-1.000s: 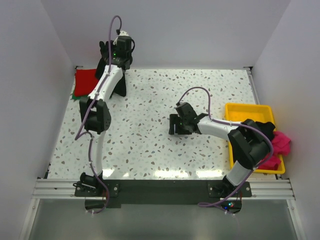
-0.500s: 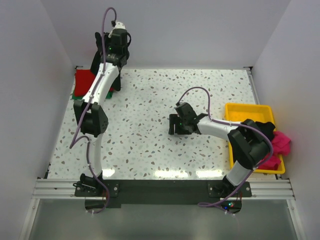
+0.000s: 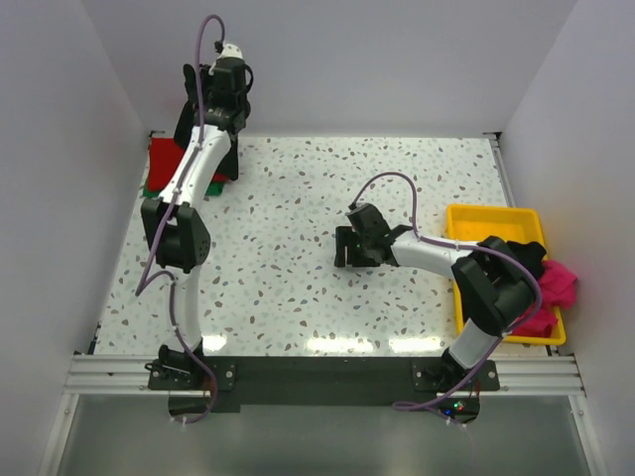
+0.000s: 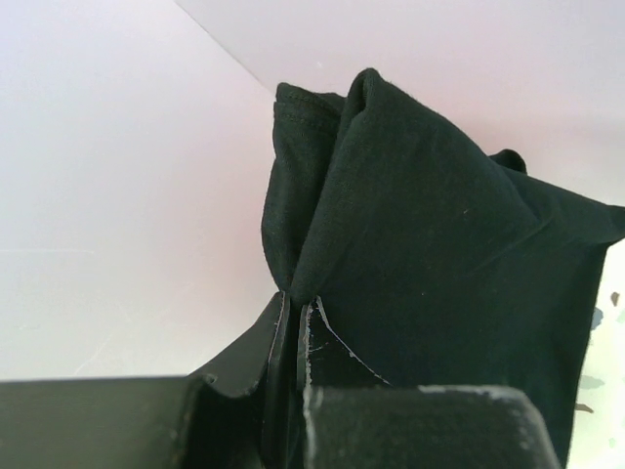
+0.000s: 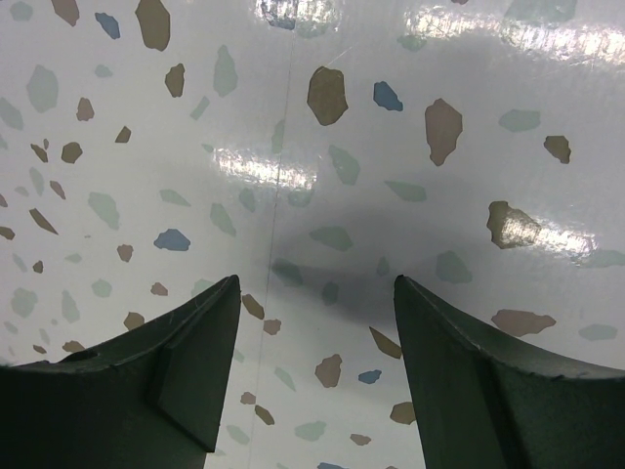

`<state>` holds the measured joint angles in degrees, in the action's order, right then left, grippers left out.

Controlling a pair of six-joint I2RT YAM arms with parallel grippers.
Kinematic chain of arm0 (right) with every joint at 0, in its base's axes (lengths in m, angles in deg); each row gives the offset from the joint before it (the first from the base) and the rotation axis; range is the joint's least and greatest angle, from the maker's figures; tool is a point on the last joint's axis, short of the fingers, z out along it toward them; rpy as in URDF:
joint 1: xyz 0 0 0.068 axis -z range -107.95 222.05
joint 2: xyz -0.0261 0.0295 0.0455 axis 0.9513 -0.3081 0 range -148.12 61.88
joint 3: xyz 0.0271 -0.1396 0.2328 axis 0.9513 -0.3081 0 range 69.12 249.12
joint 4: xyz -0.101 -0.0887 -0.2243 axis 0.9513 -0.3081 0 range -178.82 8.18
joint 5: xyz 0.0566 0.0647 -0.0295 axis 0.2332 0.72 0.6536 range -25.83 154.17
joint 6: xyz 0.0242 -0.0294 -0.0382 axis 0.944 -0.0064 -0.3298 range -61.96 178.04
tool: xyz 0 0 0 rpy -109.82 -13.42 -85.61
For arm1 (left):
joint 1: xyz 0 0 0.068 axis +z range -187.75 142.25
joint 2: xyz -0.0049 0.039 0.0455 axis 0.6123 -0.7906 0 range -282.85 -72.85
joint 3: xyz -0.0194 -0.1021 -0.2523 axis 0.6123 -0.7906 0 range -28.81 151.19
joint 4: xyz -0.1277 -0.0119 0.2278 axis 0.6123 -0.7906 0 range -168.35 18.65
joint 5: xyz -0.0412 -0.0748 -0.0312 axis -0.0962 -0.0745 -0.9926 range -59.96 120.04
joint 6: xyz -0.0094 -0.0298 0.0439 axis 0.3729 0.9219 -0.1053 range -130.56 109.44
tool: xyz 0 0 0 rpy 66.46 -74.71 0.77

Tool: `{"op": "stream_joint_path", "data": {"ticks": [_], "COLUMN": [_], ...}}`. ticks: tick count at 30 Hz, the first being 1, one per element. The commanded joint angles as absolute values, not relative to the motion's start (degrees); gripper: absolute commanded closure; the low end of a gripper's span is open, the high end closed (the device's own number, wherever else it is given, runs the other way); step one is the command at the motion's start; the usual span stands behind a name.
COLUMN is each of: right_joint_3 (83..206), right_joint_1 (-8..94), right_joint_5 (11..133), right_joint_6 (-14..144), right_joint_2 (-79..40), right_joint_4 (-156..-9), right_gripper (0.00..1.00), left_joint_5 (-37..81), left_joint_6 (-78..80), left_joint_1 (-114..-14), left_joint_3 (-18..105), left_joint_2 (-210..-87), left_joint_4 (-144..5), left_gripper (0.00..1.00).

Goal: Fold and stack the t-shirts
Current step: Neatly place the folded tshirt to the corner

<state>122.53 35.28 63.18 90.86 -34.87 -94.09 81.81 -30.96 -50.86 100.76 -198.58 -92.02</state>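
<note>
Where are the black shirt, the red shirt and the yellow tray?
black shirt (image 4: 420, 244): left wrist view, middle of the hanging cloth.
red shirt (image 3: 164, 159): top external view, its uncovered left part.
yellow tray (image 3: 491, 211): top external view, far rim.

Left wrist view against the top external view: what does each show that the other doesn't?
Left wrist only: the left gripper pinched shut on a bunched fold of the black t-shirt, close up. Top external only: the red t-shirt at the far left corner, the yellow tray with the pink t-shirt, the open right gripper. Both: that black t-shirt in the left gripper.
</note>
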Motion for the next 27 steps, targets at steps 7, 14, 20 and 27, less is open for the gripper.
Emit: {"op": "stream_joint_path", "data": {"ticks": [7, 14, 20, 27], "right_joint_3": [122.21, 124.14, 124.41, 125.29], "right_joint_1": [34.52, 34.52, 34.44, 34.26], "right_joint_5": [62.15, 61.62, 61.18, 61.45], "right_joint_6": [90.83, 90.04, 89.42, 89.86], "right_joint_2": [-40.51, -41.30, -39.55, -38.76], "right_joint_4": [-100.53, -102.64, -103.18, -102.65], "right_gripper": [0.32, 0.32, 0.32, 0.32], "left_joint_5": [78.74, 71.89, 64.94, 58.79], "left_joint_6": [-29.98, -23.23, -12.58, -6.87], "left_joint_1": [-44.18, -38.02, -34.33, -34.50], "left_joint_3": [101.35, 106.70, 109.45, 98.47], "left_joint_2": [-198.88, -207.74, -207.87, -199.16], "left_joint_4": [-87.70, -91.73, -97.90, -93.15], "left_gripper": [1.00, 0.75, 0.30, 0.19]}}
